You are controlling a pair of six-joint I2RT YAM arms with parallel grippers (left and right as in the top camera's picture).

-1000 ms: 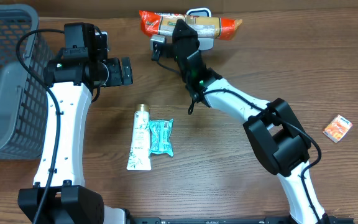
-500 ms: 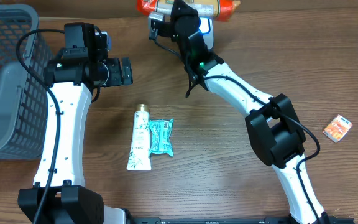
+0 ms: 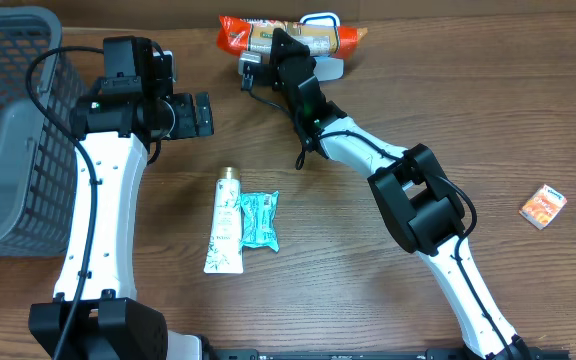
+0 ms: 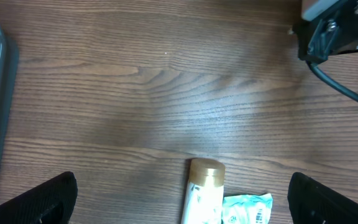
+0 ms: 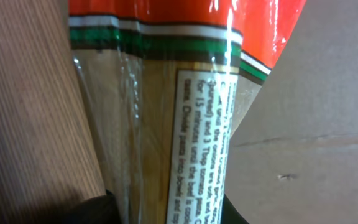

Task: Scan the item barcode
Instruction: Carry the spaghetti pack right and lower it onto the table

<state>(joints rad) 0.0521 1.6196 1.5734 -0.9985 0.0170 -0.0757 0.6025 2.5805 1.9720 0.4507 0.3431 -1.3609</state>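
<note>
1. My right gripper (image 3: pixel 286 42) is clenched on the packet (image 3: pixel 326 40), at the far middle edge of the worktop (image 3: pixel 468 120).
2. The packet is held crosswise in the air with its orange ends left and right, above a white device (image 3: pixel 318 19).
3. My right wrist view shows the packet's (image 5: pixel 185 93) printed label close up.
4. My left gripper (image 3: pixel 201 115) is spread wide and empty, left of the packet.
5. Nearer, a tube (image 3: pixel 225 225) and a sachet (image 3: pixel 259 221) lie side by side.
6. A basket (image 3: pixel 8 130) sits far left, and a small box (image 3: pixel 543 207) lies at the right.

packet (image 3: pixel 243 35) at back — tube (image 3: pixel 224 232) left of sachet (image 3: pixel 259 220).
</note>
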